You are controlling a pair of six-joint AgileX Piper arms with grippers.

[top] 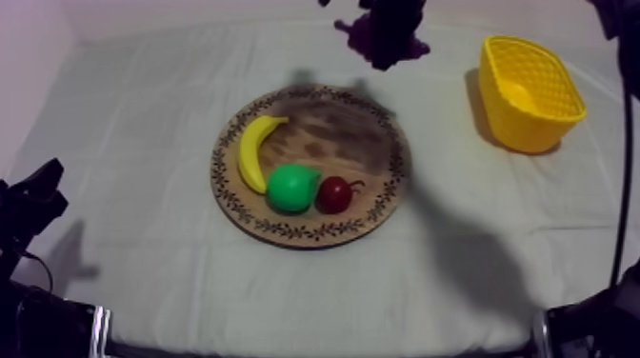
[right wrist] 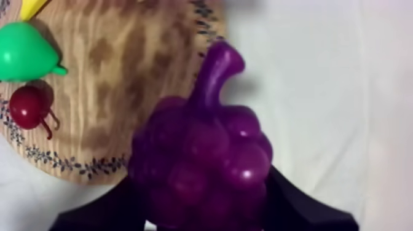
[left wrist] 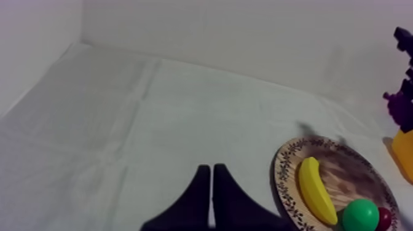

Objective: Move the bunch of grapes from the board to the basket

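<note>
Two hands noted. Right hand [right wrist: 206,193]: black fingers [right wrist: 301,212] clamped on either side of the bunch of glossy purple toy grapes [right wrist: 203,153]. The stem points away from the hand and the body of the bunch sits deep between the fingers. Left hand [left wrist: 212,196]: fingers together as a narrow wedge, nothing in them, low over the grey-white cloth [left wrist: 123,123] at its own side of the desk.

Step in hand, as I judge it: the carry to the yellow lattice-walled basket [top: 529,95]. The lift looks done; the drop is not yet made.

To do it well:
- Keep the squeeze firm. The bunch is smooth and rounded and could roll out of a slack hold.
- Travel high enough that the lowest grapes pass over the basket's near wall rather than nudge it. The basket looks light and may slide or tip if struck.
- Bring the bunch over the middle of the opening, lower it inside, then part the fingers.
- The yellow toy banana [top: 252,152], green toy pear [top: 290,188] and small red fruit [top: 333,193] lie on the near half of the round wooden board with a patterned rim [top: 381,205], off the likely route.

Position of the grapes: held in the air, touching nothing but the right hand. From above they hang over the cloth just past the board's far rim. The basket stands off toward the right arm's side, apart from them. From the right wrist, the board's rim and bare cloth lie beneath the bunch.
</note>
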